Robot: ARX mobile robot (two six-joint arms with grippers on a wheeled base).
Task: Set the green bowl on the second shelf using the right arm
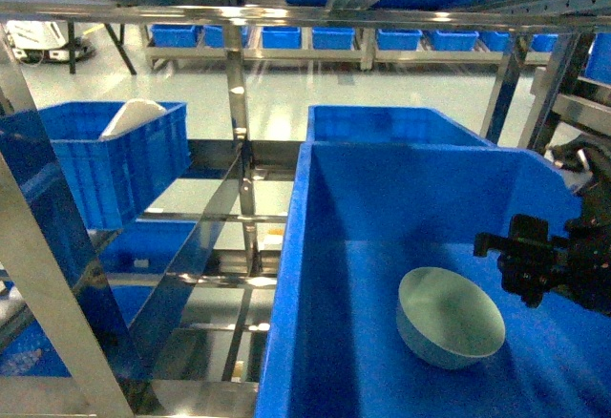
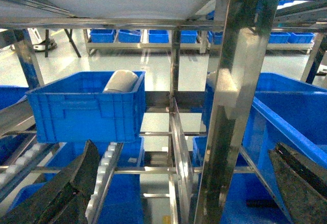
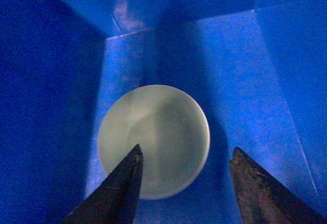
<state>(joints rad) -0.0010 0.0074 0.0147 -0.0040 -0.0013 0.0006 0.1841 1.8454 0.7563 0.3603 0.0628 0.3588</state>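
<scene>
Resting in crate (image 1: 315, 246), green bowl (image 1: 450, 316); right end effector (image 3: 184, 183) spread, empty (wrist view only).

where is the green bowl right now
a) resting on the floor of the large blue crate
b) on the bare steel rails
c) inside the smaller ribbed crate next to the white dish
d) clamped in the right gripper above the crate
a: the green bowl sits upright on the floor of the large blue crate, and the right gripper is open above it, with neither finger closed on it.
</scene>
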